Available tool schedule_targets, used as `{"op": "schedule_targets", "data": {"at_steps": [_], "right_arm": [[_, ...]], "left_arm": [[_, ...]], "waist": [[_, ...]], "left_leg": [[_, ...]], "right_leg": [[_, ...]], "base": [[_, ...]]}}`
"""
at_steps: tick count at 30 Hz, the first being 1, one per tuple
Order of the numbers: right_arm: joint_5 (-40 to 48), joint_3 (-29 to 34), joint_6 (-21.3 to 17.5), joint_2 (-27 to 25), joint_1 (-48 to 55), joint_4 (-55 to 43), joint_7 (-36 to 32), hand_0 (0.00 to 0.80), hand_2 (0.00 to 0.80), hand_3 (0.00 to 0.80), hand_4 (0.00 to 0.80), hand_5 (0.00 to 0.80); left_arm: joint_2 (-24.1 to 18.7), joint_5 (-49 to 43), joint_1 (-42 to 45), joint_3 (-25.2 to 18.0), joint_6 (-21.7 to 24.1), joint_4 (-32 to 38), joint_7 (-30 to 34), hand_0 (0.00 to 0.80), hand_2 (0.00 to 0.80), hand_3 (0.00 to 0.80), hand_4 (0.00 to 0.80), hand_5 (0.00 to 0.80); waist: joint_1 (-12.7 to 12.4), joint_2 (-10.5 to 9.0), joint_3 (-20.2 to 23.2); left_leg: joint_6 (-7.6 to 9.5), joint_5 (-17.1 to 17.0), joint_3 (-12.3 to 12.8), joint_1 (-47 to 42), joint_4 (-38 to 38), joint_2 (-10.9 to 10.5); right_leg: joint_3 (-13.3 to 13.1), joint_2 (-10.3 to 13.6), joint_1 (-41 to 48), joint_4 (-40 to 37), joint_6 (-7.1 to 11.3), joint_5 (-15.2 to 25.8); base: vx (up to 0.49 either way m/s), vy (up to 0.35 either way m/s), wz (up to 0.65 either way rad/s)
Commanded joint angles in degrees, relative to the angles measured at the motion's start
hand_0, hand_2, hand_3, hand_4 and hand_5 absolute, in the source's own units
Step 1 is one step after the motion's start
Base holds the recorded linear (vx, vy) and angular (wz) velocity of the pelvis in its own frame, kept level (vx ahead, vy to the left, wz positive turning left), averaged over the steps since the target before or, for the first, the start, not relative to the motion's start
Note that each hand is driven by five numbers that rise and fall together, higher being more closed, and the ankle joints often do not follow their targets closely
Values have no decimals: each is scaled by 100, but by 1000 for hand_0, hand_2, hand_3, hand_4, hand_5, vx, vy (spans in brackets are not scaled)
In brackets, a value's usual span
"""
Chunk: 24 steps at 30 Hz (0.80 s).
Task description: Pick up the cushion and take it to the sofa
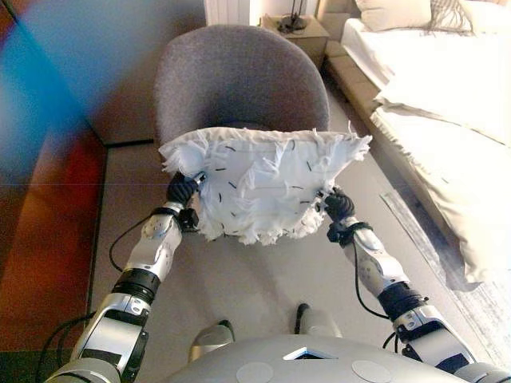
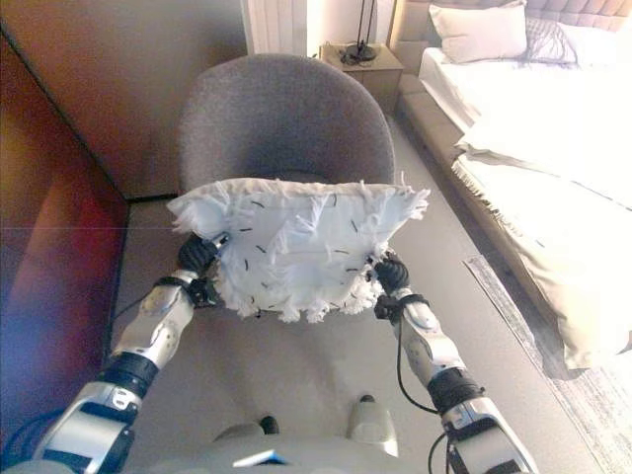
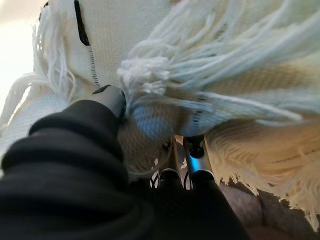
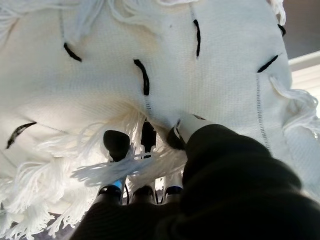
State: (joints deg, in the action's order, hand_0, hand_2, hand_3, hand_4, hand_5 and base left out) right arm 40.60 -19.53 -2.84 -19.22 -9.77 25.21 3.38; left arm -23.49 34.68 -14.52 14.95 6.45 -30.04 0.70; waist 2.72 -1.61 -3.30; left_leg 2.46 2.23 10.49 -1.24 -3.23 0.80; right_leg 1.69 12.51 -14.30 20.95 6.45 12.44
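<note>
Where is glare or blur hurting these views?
Left eye view: blue-red flare veils the left side; the bed blows out white. Right eye view: bed overexposed too, cushion still readable. Left wrist view: cushion fringe blurred, too close. Right wrist view: sharper, black stitches distinct.

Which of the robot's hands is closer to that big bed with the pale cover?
The right hand. It grips the fringed cushion on the side facing the bed, while the left hand holds the cushion's far side, toward the dark wall.

Beige floor (image 1: 263,279), grey chair (image 1: 235,80), bed (image 1: 431,96)
</note>
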Motion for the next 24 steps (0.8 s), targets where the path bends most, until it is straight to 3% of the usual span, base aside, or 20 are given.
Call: {"op": "schedule_targets", "data": {"at_steps": [1,5,8,12,16,19,20,22,23,24], "right_arm": [[200,-50,-292,198,-666,-180,-187,800,800,800,800,800],[378,31,-232,27,-759,-190,-304,800,800,800,800,800],[516,130,-150,-61,-679,-224,-460,800,800,800,800,800],[444,160,-254,40,-480,-216,-605,800,800,800,800,800],[220,234,-266,79,-255,-317,-719,800,800,800,800,800],[100,170,-90,89,-174,-498,-724,800,800,800,800,800],[25,135,-45,68,-154,-546,-745,800,800,800,800,800],[-51,84,-12,-5,-161,-592,-872,800,800,800,800,800],[-72,81,-2,-47,-151,-612,-928,800,800,800,800,800],[-95,78,-15,-128,-93,-661,-990,800,800,800,800,800]], "left_arm": [[247,234,-861,356,442,368,270,800,800,800,800,800],[192,220,-843,384,509,362,362,800,800,800,800,800],[158,91,-716,305,465,435,466,800,800,800,800,800],[252,-62,-508,207,446,581,496,800,800,800,800,800],[370,-104,-243,101,427,752,388,800,800,800,800,800],[479,-47,2,-53,494,714,329,800,800,800,800,800],[507,-17,26,-89,507,710,320,800,800,800,800,800],[561,17,59,-102,591,720,256,800,800,800,800,800],[580,42,79,-108,616,733,228,800,800,800,800,800],[619,75,92,-106,615,760,170,800,800,800,800,800]], "waist": [[84,-159,123],[202,-278,-47],[290,-275,-149],[323,-386,-155],[336,-455,-24],[430,-332,192],[466,-273,241],[500,-282,287],[514,-287,297],[522,-336,280]], "left_leg": [[90,153,-466,-64,-35,-473],[61,456,-613,-237,-283,-493],[144,594,-599,-434,-359,-446],[223,930,-505,-505,-635,-492],[177,1056,-416,-575,-929,-479],[-150,461,-292,-766,-1246,-136],[-327,30,-279,-704,-1569,19],[-570,-676,-249,-384,-2414,205],[-618,-813,-254,-235,-2719,256],[-661,-934,-266,190,-3555,334]], "right_leg": [[-325,-67,-90,-1017,217,881],[-285,-305,-245,-2469,332,749],[-364,-459,-568,-2457,301,824],[-338,-400,-475,-2239,268,844],[-140,-300,-35,-2259,216,492],[-191,-490,105,-1746,28,78],[-241,-614,217,-1701,-94,-15],[-326,-739,437,-1713,-335,-158],[-365,-779,512,-1719,-410,-210],[-389,-797,699,-1726,-555,-308]], "base": [[253,-150,29],[245,-98,22],[321,-87,14],[337,-127,19],[464,-176,21],[448,-197,-3],[353,-229,-28],[320,-240,-36],[287,-237,-40],[264,-219,-35]]}}
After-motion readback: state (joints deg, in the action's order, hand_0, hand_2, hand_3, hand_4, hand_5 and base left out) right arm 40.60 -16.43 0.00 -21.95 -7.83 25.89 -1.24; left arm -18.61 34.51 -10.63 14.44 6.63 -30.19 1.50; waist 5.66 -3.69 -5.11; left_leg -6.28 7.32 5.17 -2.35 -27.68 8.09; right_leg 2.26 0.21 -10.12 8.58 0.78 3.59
